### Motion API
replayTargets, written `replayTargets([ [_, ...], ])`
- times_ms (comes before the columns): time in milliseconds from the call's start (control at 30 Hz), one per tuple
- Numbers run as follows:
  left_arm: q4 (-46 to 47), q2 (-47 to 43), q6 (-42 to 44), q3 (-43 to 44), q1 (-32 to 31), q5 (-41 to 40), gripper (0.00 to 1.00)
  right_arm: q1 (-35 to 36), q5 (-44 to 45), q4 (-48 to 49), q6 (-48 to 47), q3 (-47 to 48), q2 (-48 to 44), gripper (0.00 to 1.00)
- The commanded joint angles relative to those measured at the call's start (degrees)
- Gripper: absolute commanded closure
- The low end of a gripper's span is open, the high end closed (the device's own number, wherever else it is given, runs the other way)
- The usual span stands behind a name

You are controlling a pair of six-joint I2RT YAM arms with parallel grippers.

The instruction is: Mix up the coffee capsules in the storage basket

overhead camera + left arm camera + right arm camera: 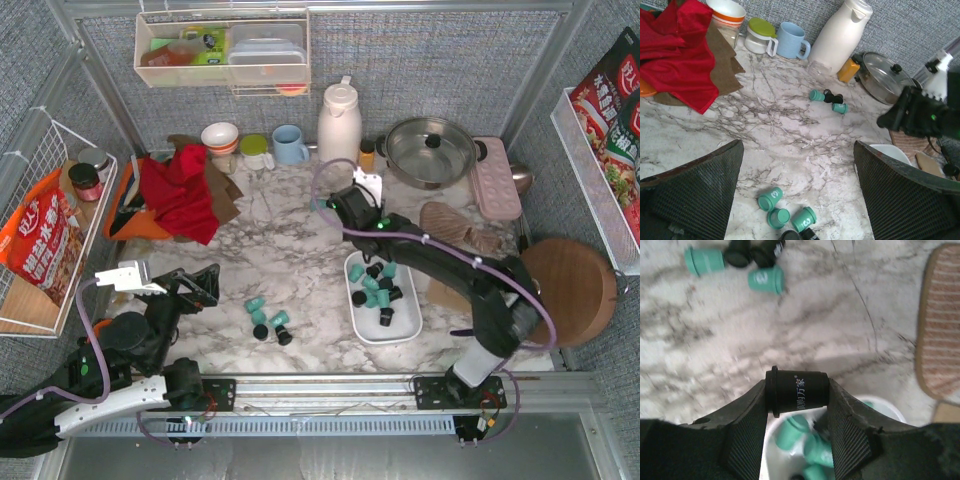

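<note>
The white storage basket (410, 330) lies right of centre and holds several teal and black coffee capsules (376, 287). My right gripper (338, 207) is shut on a black capsule (797, 391), held sideways above the basket's far end (885, 407). A few more capsules (762, 279) lie on the marble beyond it, and they also show in the left wrist view (827, 96). Several loose teal and black capsules (268, 320) lie left of the basket. My left gripper (205, 283) is open and empty, hovering to the left of those capsules (778, 218).
A red cloth (180, 190) lies at the back left. A blue mug (290, 145), a white thermos (338, 120) and a lidded pot (430, 150) stand along the back. A round wooden board (570, 290) lies at the right, and a wire basket (50, 230) hangs at the left.
</note>
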Motion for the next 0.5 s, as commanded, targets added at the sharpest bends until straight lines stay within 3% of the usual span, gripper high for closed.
replayTargets([
  [0,-0.72,0.15,0.08,0.3,-0.02,-0.47,0.01,2.07,3.02,-4.89,-2.36,-7.87,-8.66,0.53],
  [233,-0.37,1.34,0.33,0.16,0.02,-0.59,0.01,3.3,0.44,-12.88,1.25,-22.44,-25.56,0.52],
  [467,0.15,2.83,0.73,-0.02,0.04,-0.77,0.01,3.47,-4.63,-15.45,4.07,-29.96,-36.33,0.5],
])
